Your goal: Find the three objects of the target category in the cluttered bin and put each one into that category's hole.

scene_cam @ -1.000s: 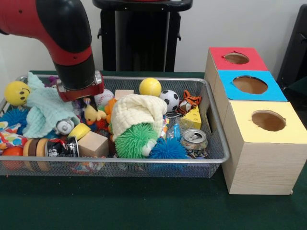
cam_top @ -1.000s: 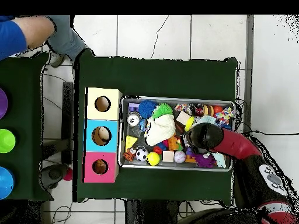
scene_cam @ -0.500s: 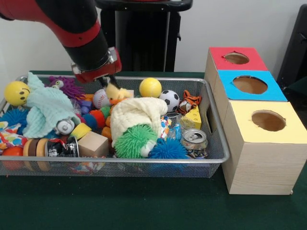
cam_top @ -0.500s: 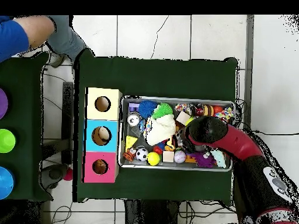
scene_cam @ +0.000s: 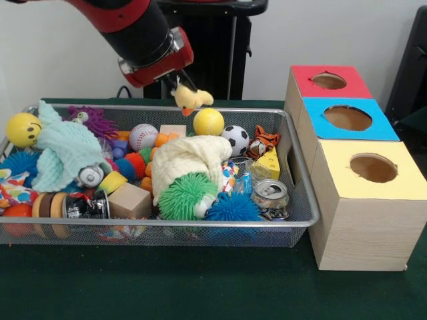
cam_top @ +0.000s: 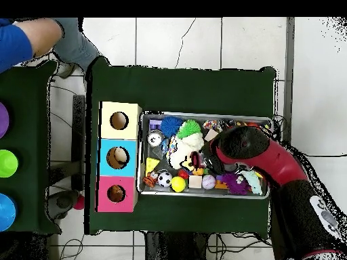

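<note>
My gripper (scene_cam: 181,86) is shut on the yellow plush duck (scene_cam: 190,99) and holds it in the air above the middle of the wire mesh bin (scene_cam: 200,224), over a cream cloth. The orange striped tiger (scene_cam: 264,141) lies at the bin's right end beside a soccer ball (scene_cam: 235,138). The red-topped box's hole (scene_cam: 328,81) is to the right, behind the other boxes; it also shows in the overhead view (cam_top: 116,193). In the overhead view my arm (cam_top: 247,145) covers the bin's right half (cam_top: 203,115) and hides the gripper.
The blue-topped box (scene_cam: 347,118) and yellow-topped box (scene_cam: 372,167) stand in front of the red one. The bin holds a cream cloth (scene_cam: 190,155), a green spiky ball (scene_cam: 183,195), a can (scene_cam: 270,193), a wooden block (scene_cam: 130,200), a mint cloth (scene_cam: 63,150). A person's sleeve (cam_top: 20,40) shows.
My gripper closed on the duck among the clutter, lifted it out of the bin, and carried it up and to the right in the front view.
</note>
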You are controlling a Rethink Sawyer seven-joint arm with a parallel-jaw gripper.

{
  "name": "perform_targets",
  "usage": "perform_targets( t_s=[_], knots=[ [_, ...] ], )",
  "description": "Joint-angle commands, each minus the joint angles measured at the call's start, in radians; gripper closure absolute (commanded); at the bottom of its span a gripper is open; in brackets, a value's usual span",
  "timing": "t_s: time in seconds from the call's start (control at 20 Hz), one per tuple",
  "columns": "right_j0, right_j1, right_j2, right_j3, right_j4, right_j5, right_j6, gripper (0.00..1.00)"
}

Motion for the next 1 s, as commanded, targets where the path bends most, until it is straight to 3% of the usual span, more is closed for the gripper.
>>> perform_targets(
  t_s=[0.05, 0.35, 0.7, 1.0],
  knots=[
    [0.001, -0.032, 0.101, 0.133, 0.138, 0.069, 0.155, 1.0],
    [0.032, -0.047, 0.078, 0.247, 0.213, -0.009, 0.187, 1.0],
    [0.104, -0.056, 0.059, 0.342, 0.297, -0.169, 0.228, 1.0],
    [0.254, -0.044, -0.045, 0.35, 0.27, -0.301, 0.382, 1.0]
  ],
)
